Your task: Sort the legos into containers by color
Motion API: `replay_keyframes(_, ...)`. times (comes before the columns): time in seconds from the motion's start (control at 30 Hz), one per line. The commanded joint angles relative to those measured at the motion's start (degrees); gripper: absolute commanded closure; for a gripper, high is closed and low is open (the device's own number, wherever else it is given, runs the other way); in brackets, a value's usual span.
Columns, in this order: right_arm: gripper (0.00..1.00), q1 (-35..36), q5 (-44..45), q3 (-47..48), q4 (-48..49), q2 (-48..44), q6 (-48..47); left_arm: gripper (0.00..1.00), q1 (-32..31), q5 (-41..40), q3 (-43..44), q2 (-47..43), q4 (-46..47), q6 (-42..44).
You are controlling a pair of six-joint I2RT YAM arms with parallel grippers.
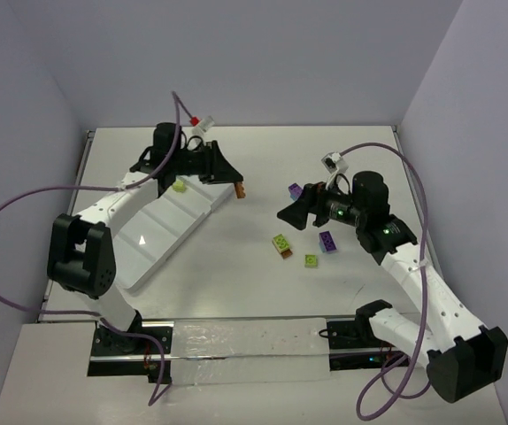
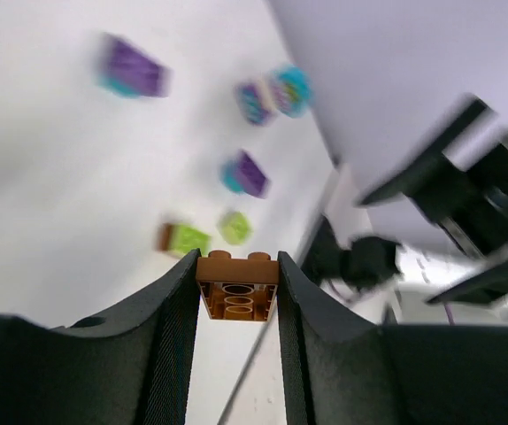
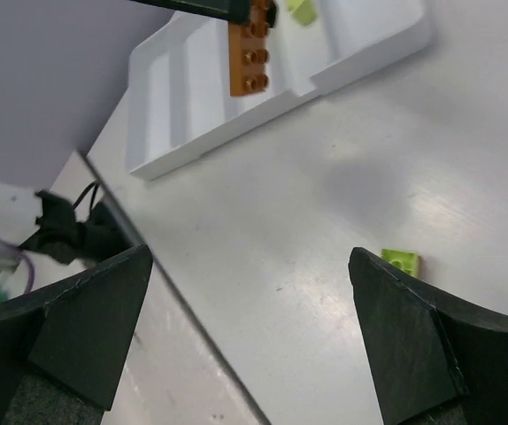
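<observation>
A lime lego (image 1: 179, 185) lay in the tray (image 1: 161, 235), the left claw (image 2: 236, 266) grasped an orange lego (image 2: 236, 297), the right claw (image 3: 250, 257) gaped empty, and loose legos (image 1: 281, 244) sat unsorted at 3 o'clock.

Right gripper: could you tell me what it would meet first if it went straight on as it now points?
Probably the bare table ahead of the open right gripper, then the white tray beyond it; depth is unclear, so this is tentative.

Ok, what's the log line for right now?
left jaws: shut on orange-brown oblong plastic brick | at end of white plastic tray | right jaws: open, empty
</observation>
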Motion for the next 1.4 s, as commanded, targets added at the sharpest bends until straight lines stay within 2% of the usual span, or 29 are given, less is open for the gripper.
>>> replay_keyframes(0.0,0.00,0.28,13.75,1.03,-1.75,-4.93,-0.22,1.00,4.90,-27.25,-2.00,-10.34,-13.95,0.34)
replay_keyframes(0.1,0.00,0.28,17.90,0.82,-1.55,-5.21,0.74,1.00,5.91,-52.49,-1.53,-12.11,-25.25,-2.23)
replay_keyframes(0.23,0.00,0.28,19.35,0.93,-1.32,-3.73,0.90,1.00,8.07,-69.47,-0.85,-11.42,-32.42,-6.14)
replay_keyframes(0.3,0.00,0.24,19.55,1.45,-1.65,-2.56,1.01,1.00,9.15,-75.51,-0.06,-10.55,-34.56,-7.89)
replay_keyframes(0.5,0.00,0.28,19.75,1.21,-1.45,-2.32,1.68,1.00,14.99,-73.82,-2.55,-7.74,-29.94,-9.14)
replay_keyframes(0.83,0.00,0.28,19.97,0.71,-1.64,-2.16,2.41,1.00,15.53,-76.93,0.72,1.09,-27.14,-11.44)
replay_keyframes(1.37,0.00,0.28,19.76,0.35,-1.65,-1.26,2.65,1.00,16.12,-79.33,3.15,8.01,-27.35,-12.07)
